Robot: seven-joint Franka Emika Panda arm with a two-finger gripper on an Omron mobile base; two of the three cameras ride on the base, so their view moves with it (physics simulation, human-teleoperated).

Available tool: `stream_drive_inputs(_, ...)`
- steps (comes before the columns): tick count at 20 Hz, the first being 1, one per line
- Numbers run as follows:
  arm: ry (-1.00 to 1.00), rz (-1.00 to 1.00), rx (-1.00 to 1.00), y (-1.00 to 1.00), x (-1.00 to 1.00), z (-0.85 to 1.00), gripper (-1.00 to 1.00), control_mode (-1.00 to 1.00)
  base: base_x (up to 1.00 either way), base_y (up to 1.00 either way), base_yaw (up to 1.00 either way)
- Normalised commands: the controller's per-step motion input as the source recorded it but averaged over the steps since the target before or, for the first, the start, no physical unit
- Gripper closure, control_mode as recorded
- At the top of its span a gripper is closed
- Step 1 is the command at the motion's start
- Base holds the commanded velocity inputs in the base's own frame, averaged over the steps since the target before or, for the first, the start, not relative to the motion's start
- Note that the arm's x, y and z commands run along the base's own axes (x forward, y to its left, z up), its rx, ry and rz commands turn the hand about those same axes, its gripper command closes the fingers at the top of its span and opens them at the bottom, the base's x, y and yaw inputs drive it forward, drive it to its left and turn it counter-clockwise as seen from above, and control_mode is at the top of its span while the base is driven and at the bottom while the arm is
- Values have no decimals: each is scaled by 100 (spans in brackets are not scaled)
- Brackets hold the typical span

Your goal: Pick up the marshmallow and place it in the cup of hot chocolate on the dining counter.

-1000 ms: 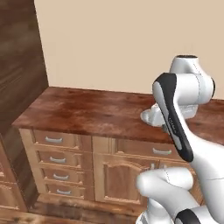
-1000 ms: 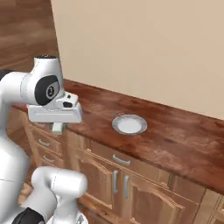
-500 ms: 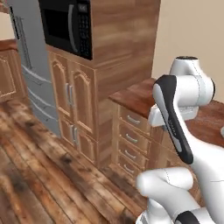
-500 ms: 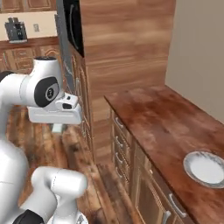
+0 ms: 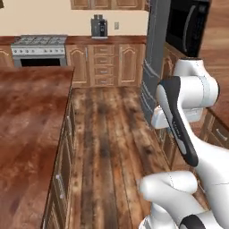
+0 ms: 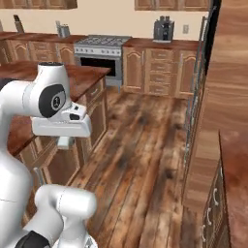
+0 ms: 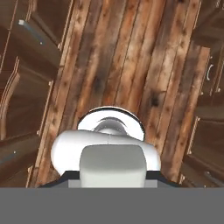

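In the hand view a pale, rounded stubby lump, the marshmallow (image 7: 112, 162), sits right at the bottom between the dark finger tips, and my gripper (image 7: 112, 176) is shut on it. In the right base view the gripper (image 6: 63, 142) hangs under the white hand, pointing down over the floor beside a long reddish-brown glossy counter (image 6: 80, 73). That counter (image 5: 31, 112) runs along the left of the left base view; I cannot tell whether it is the dining counter. The cup of hot chocolate is out of view.
Dark plank floor (image 5: 112, 134) stretches ahead. At the far wall stand a stove (image 5: 38, 44), cabinets and a coffee machine (image 5: 99, 26). A steel fridge (image 5: 154, 67) and a tall wooden cabinet with a microwave (image 5: 188, 24) close the right side.
The whole picture has swung: the base has turned away from the counter with the plate, past the tall cabinet, toward the open kitchen floor. The arm's pose and its grip look the same.
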Motion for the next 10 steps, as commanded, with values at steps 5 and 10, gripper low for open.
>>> stream_drive_inputs(5,0,0,0,0,0,0,100,100,15,0,94)
stream_drive_inputs(10,0,0,0,0,0,0,100,100,66,-3,83)
